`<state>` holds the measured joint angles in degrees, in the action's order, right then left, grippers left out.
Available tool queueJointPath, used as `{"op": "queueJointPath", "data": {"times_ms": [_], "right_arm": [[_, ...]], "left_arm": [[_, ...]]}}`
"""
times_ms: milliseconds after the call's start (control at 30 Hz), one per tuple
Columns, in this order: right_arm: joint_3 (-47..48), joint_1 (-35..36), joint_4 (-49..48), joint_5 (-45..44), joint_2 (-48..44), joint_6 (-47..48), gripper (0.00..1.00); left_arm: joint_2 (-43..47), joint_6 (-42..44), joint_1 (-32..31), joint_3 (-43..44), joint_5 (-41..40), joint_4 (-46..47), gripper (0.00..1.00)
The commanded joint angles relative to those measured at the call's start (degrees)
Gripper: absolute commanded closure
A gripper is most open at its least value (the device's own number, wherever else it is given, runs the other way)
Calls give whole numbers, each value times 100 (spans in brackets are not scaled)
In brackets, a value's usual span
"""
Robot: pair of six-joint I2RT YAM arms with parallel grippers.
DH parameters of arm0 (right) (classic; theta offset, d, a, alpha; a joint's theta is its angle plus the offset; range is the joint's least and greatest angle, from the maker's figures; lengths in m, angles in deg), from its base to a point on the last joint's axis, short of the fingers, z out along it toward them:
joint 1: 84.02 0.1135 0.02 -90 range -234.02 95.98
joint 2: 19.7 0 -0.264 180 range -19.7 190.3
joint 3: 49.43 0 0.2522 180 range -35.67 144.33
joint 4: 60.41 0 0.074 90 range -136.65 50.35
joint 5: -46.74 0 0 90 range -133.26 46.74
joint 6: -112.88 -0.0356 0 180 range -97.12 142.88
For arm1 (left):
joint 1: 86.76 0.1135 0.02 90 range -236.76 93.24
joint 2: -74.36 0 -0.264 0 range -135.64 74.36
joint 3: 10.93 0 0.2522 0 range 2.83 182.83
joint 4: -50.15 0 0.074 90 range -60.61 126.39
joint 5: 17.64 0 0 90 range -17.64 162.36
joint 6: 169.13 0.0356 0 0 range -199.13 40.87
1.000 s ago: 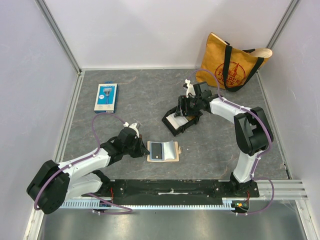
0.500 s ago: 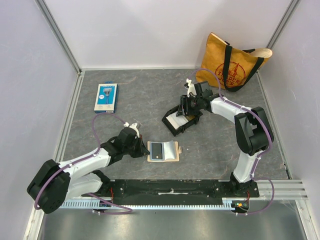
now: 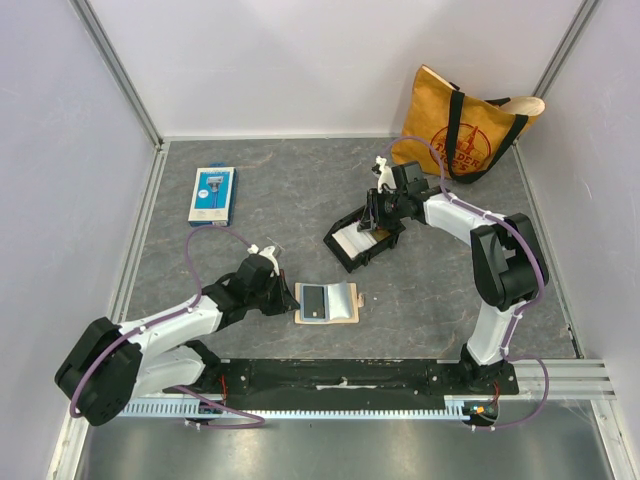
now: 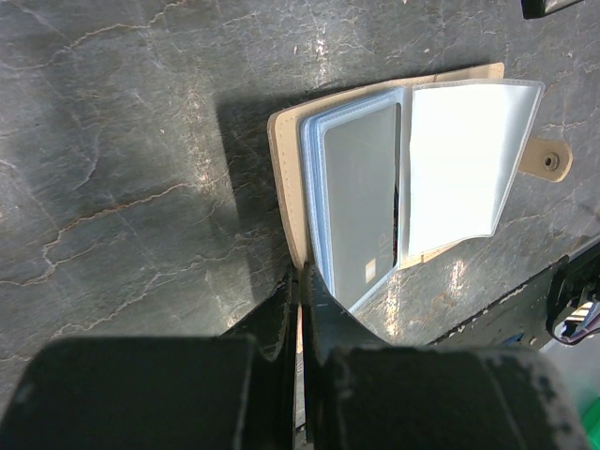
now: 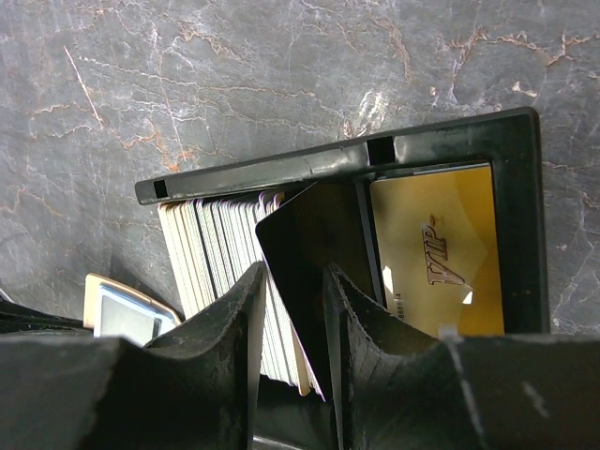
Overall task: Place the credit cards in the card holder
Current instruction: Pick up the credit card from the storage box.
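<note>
Straddling a dark card (image 5: 314, 225), right gripper (image 5: 295, 275) half-open; left gripper (image 4: 300, 292) clenched on card holder (image 4: 284, 178).

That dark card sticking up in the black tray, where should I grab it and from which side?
Pinch the dark card by its raised top edge, across both faces, coming from above: it stands tilted above the white cards, its lower part sunk in the black tray.

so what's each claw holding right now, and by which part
left claw pinches the card holder by its cover's edge; right claw straddles a dark card, grip unclear
</note>
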<state>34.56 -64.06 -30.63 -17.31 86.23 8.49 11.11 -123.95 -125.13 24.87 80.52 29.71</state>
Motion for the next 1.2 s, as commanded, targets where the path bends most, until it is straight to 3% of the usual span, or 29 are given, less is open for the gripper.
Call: {"op": "queueJointPath", "data": {"times_ms": [0, 267, 700, 900, 1033, 1167], "right_arm": [[245, -28, 7, 191, -239, -2, 62], [254, -98, -10, 235, -275, -2, 62], [280, -212, -28, 331, -283, -46, 73], [429, -213, -1, 217, -231, -55, 84], [535, -221, 77, 24, -143, -55, 99], [553, -212, 183, -99, -125, 15, 100]], "left_arm": [[-21, 193, -4, 107, 124, 211, 98], [-56, 193, -4, 116, 142, 228, 98], [-74, 193, -13, 116, 177, 263, 98], [-100, 193, -4, 116, 186, 290, 98], [-92, 193, -4, 107, 194, 290, 98], [-74, 193, -13, 81, 203, 290, 98]]}}
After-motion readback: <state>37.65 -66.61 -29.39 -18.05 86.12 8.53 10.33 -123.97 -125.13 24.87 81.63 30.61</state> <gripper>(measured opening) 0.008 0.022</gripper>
